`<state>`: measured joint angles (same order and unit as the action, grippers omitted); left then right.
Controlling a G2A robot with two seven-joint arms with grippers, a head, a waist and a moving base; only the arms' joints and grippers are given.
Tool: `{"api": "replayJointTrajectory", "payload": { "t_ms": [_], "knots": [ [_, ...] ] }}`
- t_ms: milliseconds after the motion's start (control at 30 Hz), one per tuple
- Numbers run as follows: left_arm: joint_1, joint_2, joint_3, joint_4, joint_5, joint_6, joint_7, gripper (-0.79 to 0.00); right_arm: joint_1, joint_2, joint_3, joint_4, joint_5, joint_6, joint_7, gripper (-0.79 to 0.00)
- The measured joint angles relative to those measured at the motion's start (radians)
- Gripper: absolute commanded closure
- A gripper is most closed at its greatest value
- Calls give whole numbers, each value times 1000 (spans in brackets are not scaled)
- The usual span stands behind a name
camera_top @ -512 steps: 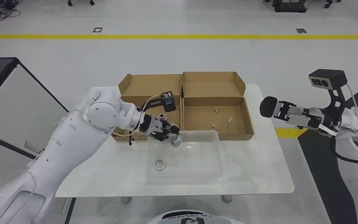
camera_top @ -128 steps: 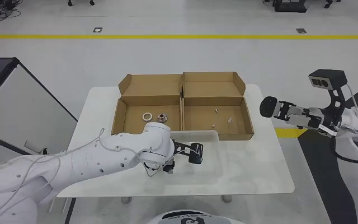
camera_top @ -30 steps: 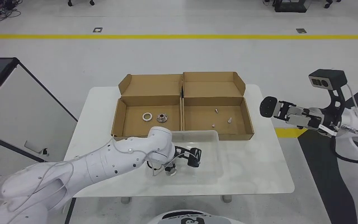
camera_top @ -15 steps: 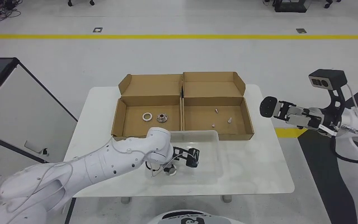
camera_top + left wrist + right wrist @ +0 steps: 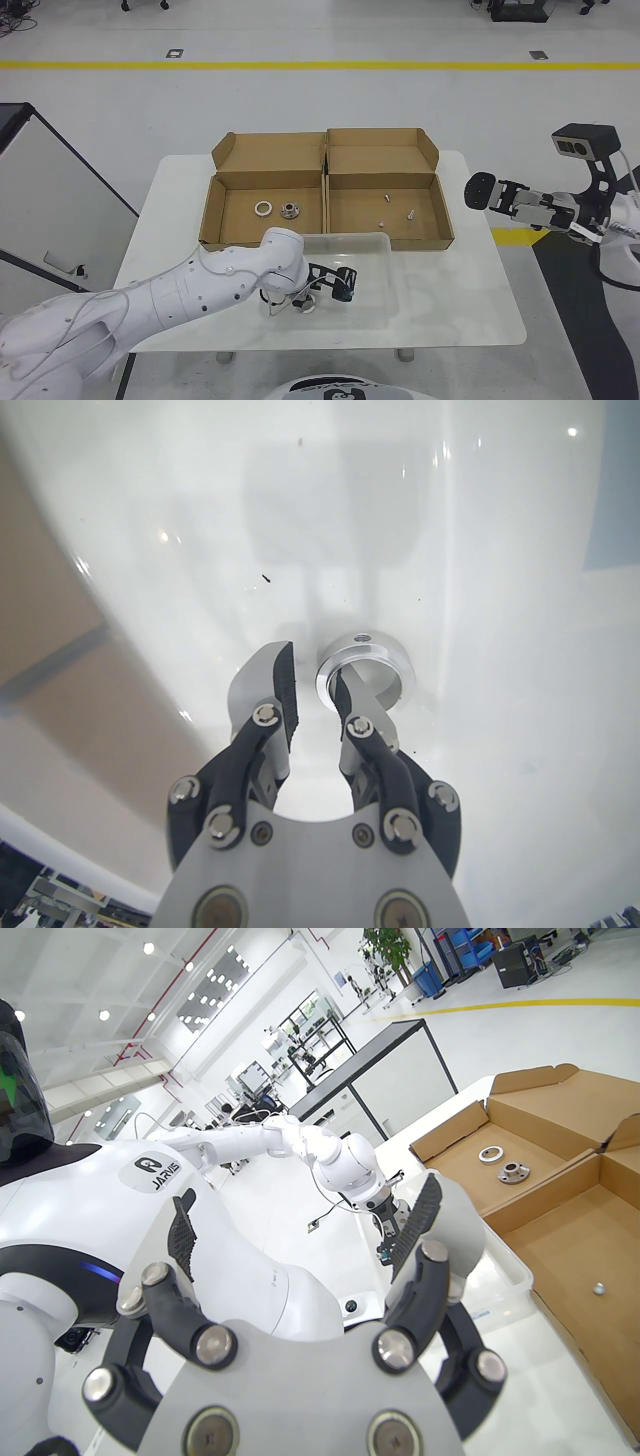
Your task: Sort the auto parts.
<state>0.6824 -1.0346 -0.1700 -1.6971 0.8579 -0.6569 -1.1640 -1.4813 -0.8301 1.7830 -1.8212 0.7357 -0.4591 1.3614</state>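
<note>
Currently: left end effector [image 5: 310,670] inside translucent white plastic tray [image 5: 450,525], jaws narrow, straddling wall of silver metal ring [image 5: 380,650] on tray floor. Ring likely rigid, light, slippery; pinch across wall. Right end effector [image 5: 305,1198] wide, well right of tray.

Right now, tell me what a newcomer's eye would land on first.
The left claw sits open in the clear tray, straddling a metal ring: one finger inside, one outside. Beyond it, two cardboard boxes hold sorted parts; the right claw hangs open beside the table.
</note>
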Motion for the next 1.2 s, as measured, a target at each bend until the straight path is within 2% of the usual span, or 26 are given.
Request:
{"api": "replayJointTrajectory", "payload": {
  "t_ms": [267, 333, 367, 567, 667, 867, 1100, 1200],
  "knots": [
    [14, 2, 0, 11, 20, -16, 15, -228, 0, 0, 0, 0, 0, 0, 0, -785],
    [16, -1, 0, 19, 24, -17, 17, -52, 0, 0, 0, 0, 0, 0, 0, -785],
    [17, -2, 0, 23, 25, -18, 18, 0, 0, 0, 0, 0, 0, 0, 0, -785],
    [18, -13, 0, 33, 28, -18, 17, 0, 0, 0, 0, 0, 0, 0, 0, -785],
    [-4, -13, 0, 14, -11, -4, 4, 0, 0, 0, 0, 0, 0, 0, 0, -785],
    [-73, 11, 0, -79, -134, 64, -64, 0, 0, 0, 0, 0, 0, 0, 0, -785],
    [-171, 57, 0, -228, -287, 136, -137, 0, 0, 0, 0, 0, 0, 0, 0, -785],
    [-203, 64, 0, -272, -298, 155, -154, 0, 0, 0, 0, 0, 0, 0, 0, -785]
  ]
}}
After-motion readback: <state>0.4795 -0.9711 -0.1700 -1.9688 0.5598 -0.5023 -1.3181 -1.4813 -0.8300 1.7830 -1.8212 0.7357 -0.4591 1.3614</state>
